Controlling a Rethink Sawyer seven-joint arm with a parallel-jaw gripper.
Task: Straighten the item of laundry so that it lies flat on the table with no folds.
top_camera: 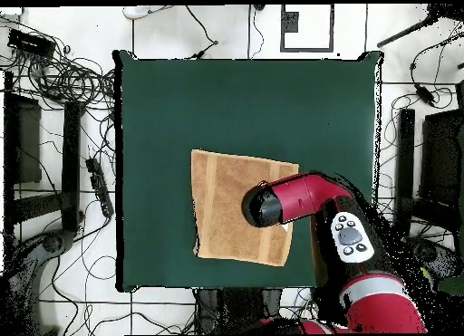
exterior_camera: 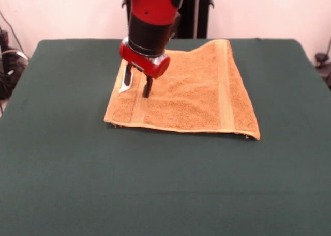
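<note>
Lying spread on the green bench (exterior_camera: pixel 62 184), the towel (exterior_camera: pixel 196 91) looks mostly straightened: in the front view its near edge runs nearly flat and both paler bands are laid out, one toward each side. What seems left is the far part, where the edge by the arm rises in a slight hump and the outline is skewed rather than square; the arm hides part of one side edge from above, so I cannot say whether a fold remains under it. The gripper (exterior_camera: pixel 136 85) hangs over the towel's band on the picture's left, its fingers (exterior_camera: pixel 147 87) apart with nothing between them, tips at or just above the cloth. The towel sits toward the robot's side of the bench, with much bare felt beyond it. Around the bench the overhead view shows a pale tiled floor (top_camera: pixel 227 24) strewn with black cables (top_camera: pixel 63 79) and dark equipment stands.
</note>
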